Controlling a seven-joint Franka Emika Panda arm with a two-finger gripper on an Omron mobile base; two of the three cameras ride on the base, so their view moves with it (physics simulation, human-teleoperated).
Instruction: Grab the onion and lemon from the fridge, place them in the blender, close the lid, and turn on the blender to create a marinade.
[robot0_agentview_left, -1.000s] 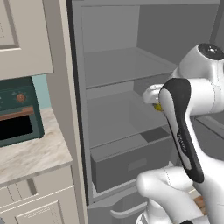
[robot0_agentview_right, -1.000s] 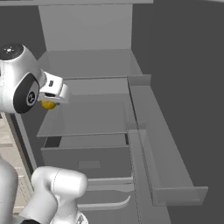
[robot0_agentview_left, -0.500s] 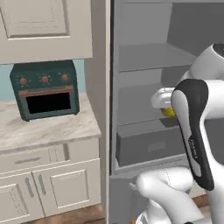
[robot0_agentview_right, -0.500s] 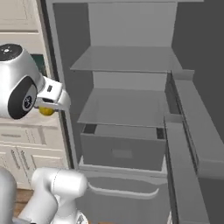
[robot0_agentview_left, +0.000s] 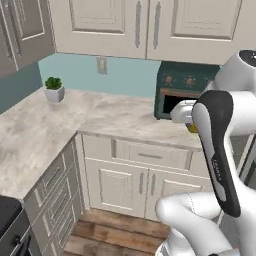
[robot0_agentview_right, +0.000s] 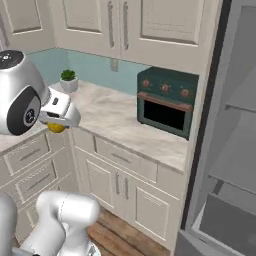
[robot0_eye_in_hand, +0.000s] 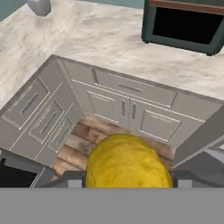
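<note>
My gripper (robot0_eye_in_hand: 127, 180) is shut on the lemon (robot0_eye_in_hand: 127, 161), a bright yellow fruit that bulges up between the two dark fingertips (robot0_eye_in_hand: 72, 179) in the hand view. From the left base view the lemon (robot0_agentview_left: 192, 129) peeks out under the gripper (robot0_agentview_left: 191, 125), in front of the counter edge. In the right base view the gripper (robot0_agentview_right: 56, 123) holds the lemon (robot0_agentview_right: 56, 128) at the left, above the drawers. The fridge (robot0_agentview_right: 235, 150) stands open at the right with grey shelves. The onion, the blender and the lid are out of view.
A teal toaster oven (robot0_agentview_left: 185, 90) (robot0_agentview_right: 167, 102) sits on the marble L-shaped counter (robot0_agentview_left: 115, 112). A small potted plant (robot0_agentview_left: 53, 89) (robot0_agentview_right: 68, 80) stands near the corner. Cream cabinets and drawers (robot0_eye_in_hand: 127, 109) lie below, over a wood floor (robot0_eye_in_hand: 83, 140).
The whole picture has swung from the fridge interior to the counter and toaster oven, so the base has turned. The lemon stays held in the gripper.
</note>
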